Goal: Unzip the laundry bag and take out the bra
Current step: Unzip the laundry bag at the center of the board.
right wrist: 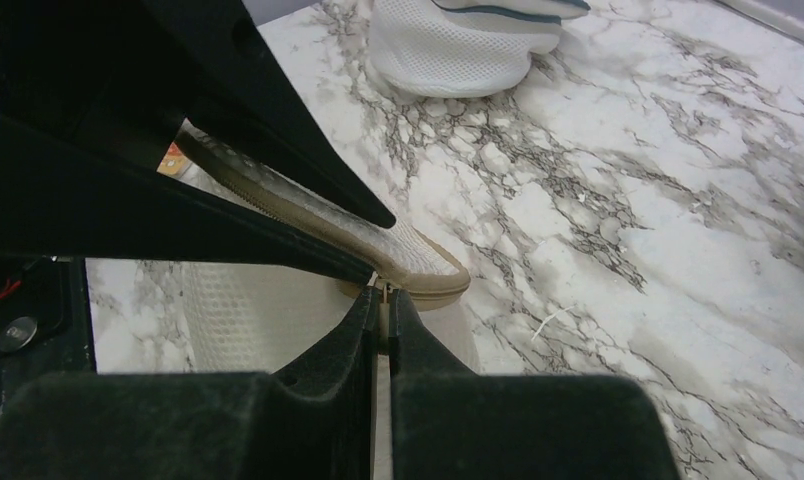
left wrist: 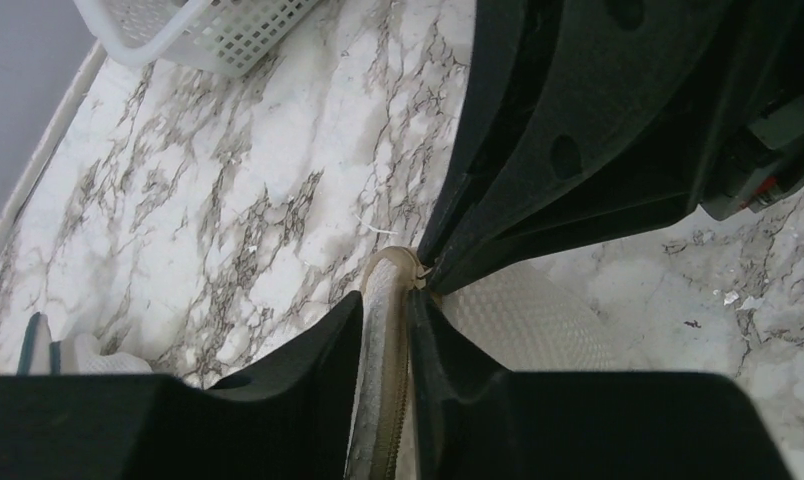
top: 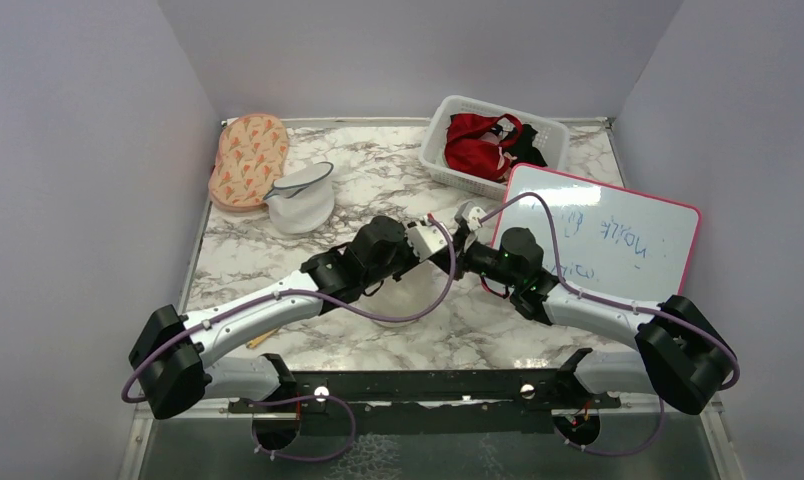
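The laundry bag [left wrist: 523, 320] is held up by its rim above the marble tabletop [top: 378, 175], well apart from the white basket [top: 433, 150]. It is on the arm-base side of the basket and a little to its left in the overhead view, where the two arms meet above it and cover most of it. The left tool [left wrist: 386, 305] is clamped on the bag's cream zip rim. Its two dark fingers press either side of that raised edge, and the textured cream face shows just beside them. The right tool [right wrist: 382, 295] comes in from the basket's side with its jaws drawn almost together. They pinch a small pale zip tab [left wrist: 421, 272] at the end of the rim, right against the left tool's grip. Whether the zip has parted anywhere along the rim cannot be told. A red garment [top: 478, 145] is heaped inside the basket with something dark beside it. A pink-edged whiteboard [top: 618, 235] lies just beside the basket, on the side toward the right arm's base. Well to the basket's left a white-and-grey pouch [top: 300, 200] rests against an orange-patterned pouch [top: 248, 160], which is the farther of the two from the basket.
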Robot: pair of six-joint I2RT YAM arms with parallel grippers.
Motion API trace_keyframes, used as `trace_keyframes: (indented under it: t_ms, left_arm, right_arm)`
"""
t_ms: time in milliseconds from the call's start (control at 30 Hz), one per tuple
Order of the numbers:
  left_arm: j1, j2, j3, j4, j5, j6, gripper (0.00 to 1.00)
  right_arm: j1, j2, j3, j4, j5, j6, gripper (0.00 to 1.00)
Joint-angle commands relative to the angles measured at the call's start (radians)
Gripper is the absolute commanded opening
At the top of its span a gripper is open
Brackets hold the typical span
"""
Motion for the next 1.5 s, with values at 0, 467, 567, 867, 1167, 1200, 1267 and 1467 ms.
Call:
trace_keyframes:
  t_ms: [0, 467, 567, 867, 1167, 1200, 1267, 1467]
  left_arm:
    - [-0.028, 0.017, 0.030, 0.000, -0.053, 0.068, 0.11]
    - [-0.092, -0.163, -0.109, 0.121, -0.022, 0.190, 0.00]
    - [-0.094, -0.220, -0.137, 0.148, -0.014, 0.174, 0.00]
    - [-0.094, -0.366, -0.199, 0.159, -0.038, 0.148, 0.00]
    - [-0.094, -0.386, -0.241, 0.152, -0.055, 0.095, 0.00]
    - [-0.094, -0.373, -0.239, 0.153, -0.066, 0.084, 0.00]
    - [-0.094, -0.342, -0.229, 0.148, -0.089, 0.063, 0.00]
    - [-0.094, -0.235, -0.174, 0.095, -0.094, 0.029, 0.30]
  right_arm:
    - [-0.003, -0.027, -0.004, 0.010, -0.010, -0.015, 0.01]
    - [-0.006, -0.034, -0.029, 0.035, 0.135, 0.039, 0.01]
    - [-0.017, -0.026, -0.028, 0.031, 0.151, 0.056, 0.01]
    - [-0.199, 0.064, -0.017, 0.024, 0.050, 0.220, 0.01]
    - [-0.230, 0.093, -0.016, 0.068, -0.099, 0.192, 0.01]
    - [-0.230, 0.092, -0.016, 0.074, -0.105, 0.192, 0.01]
    - [-0.230, 0.085, -0.021, 0.080, -0.119, 0.189, 0.01]
    - [-0.228, 0.054, -0.039, 0.116, -0.160, 0.187, 0.01]
